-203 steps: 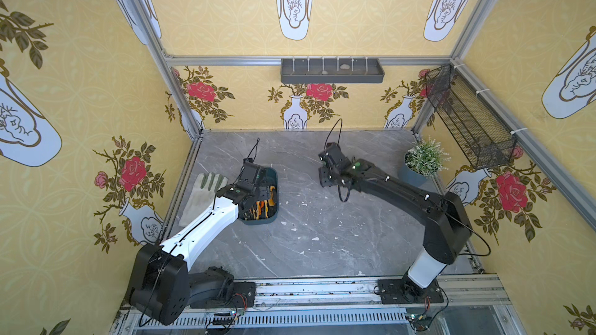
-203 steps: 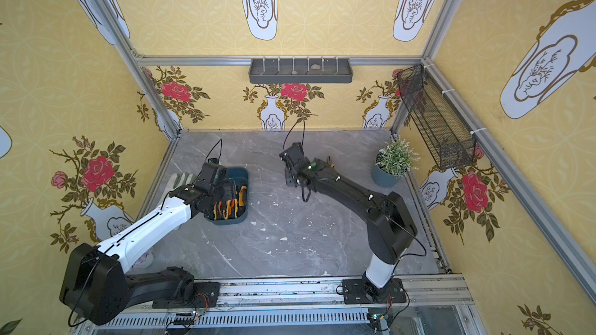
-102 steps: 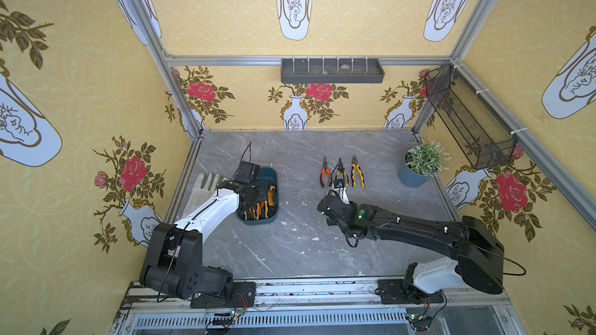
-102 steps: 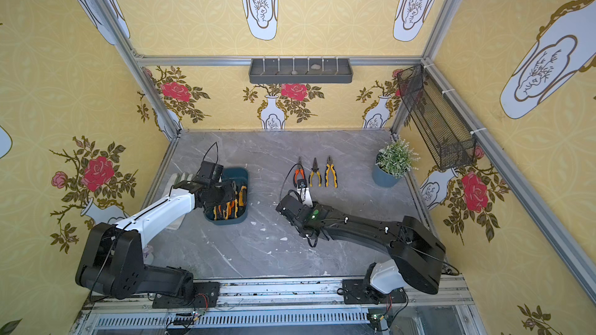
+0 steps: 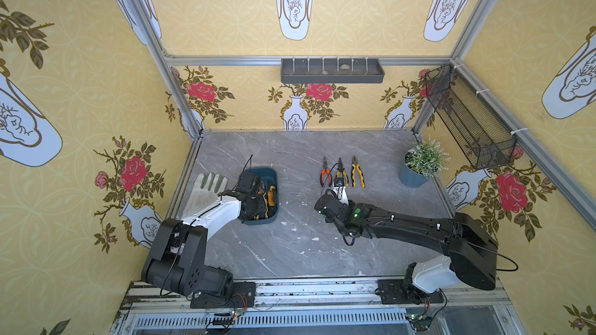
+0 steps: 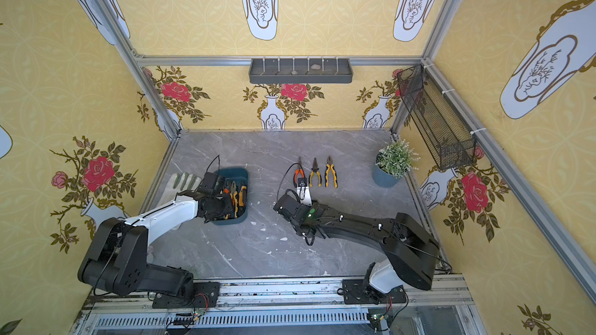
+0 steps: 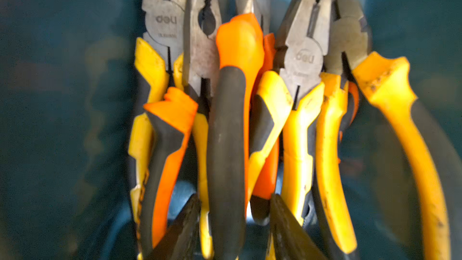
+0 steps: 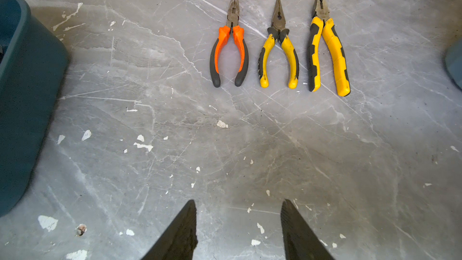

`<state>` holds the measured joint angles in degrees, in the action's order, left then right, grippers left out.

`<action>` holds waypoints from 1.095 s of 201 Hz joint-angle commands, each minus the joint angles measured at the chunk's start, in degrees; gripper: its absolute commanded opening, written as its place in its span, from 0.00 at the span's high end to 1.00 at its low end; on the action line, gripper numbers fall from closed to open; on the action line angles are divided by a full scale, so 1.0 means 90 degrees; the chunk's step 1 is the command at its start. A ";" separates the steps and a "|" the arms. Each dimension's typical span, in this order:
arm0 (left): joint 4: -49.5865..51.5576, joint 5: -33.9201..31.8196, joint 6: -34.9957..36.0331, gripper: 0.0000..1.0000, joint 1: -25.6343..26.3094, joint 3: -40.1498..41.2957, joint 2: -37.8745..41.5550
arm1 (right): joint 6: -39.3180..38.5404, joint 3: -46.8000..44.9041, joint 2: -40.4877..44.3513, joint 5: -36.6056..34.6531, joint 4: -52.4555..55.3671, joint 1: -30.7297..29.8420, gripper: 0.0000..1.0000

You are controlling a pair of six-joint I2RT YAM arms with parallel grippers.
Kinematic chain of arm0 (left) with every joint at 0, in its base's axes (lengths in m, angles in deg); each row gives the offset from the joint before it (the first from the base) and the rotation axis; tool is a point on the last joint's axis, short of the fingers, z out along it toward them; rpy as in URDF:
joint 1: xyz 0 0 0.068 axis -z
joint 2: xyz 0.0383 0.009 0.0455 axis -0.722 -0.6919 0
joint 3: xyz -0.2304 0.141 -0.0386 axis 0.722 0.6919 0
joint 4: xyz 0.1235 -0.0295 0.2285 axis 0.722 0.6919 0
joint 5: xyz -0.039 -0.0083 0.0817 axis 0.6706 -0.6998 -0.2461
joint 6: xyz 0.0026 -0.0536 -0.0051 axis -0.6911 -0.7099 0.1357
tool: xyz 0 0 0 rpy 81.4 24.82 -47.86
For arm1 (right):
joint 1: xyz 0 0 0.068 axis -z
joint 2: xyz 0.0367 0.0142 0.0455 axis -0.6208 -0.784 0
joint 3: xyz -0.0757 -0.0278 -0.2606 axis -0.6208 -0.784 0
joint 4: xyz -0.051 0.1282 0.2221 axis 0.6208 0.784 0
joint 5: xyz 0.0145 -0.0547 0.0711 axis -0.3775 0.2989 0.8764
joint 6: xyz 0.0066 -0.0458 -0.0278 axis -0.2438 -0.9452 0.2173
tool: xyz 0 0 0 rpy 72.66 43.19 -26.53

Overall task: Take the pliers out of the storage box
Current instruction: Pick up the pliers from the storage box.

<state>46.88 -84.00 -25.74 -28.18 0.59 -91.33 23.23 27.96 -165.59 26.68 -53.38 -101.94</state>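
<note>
Left wrist view: grasp step, your left gripper (image 7: 232, 198), inside the dark teal plastic storage box (image 7: 62, 121), straddles unclamped an orange-and-black handle (image 7: 226, 133) of the heaped steel-jawed pliers (image 7: 302, 56); next, close and lift; right gripper (image 8: 238, 201) empty, spread.

Ahead of our right gripper (image 8: 238, 201) it's open table (image 8: 150, 133) right up to three pliers (image 8: 278, 46) lying side by side, slim gaps between them. Blue box (image 8: 25, 83) walls off its left, a pot (image 8: 456, 63) its far right. Our left gripper (image 7: 235, 196) is down in the box, crammed pliers (image 7: 300, 121) leaving hardly any room around it.
</note>
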 commanded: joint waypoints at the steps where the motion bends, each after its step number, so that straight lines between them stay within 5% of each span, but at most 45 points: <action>1: -0.0129 -0.0347 0.0108 0.61 -0.0003 -0.0104 -0.0058 | 0.0077 0.0043 -0.0009 -0.0123 0.0009 -0.0002 0.45; 42: 0.0152 -0.0583 0.0290 0.85 -0.0003 -0.0490 -0.0060 | 0.0058 0.0060 -0.0036 -0.0114 0.0000 0.0003 0.45; 93: 0.0403 -0.0642 0.0355 1.00 -0.0003 -0.0626 0.0287 | 0.0053 0.0088 -0.0085 -0.0106 0.0014 0.0003 0.46; 220: 0.1131 -0.1042 0.0796 1.00 -0.0005 -0.1347 0.1122 | 0.0014 0.0212 -0.0249 -0.0083 0.0090 0.0003 0.46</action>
<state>58.92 -92.54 -19.97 -28.29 -9.64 -81.14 23.43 29.25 -167.40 26.68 -53.32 -101.90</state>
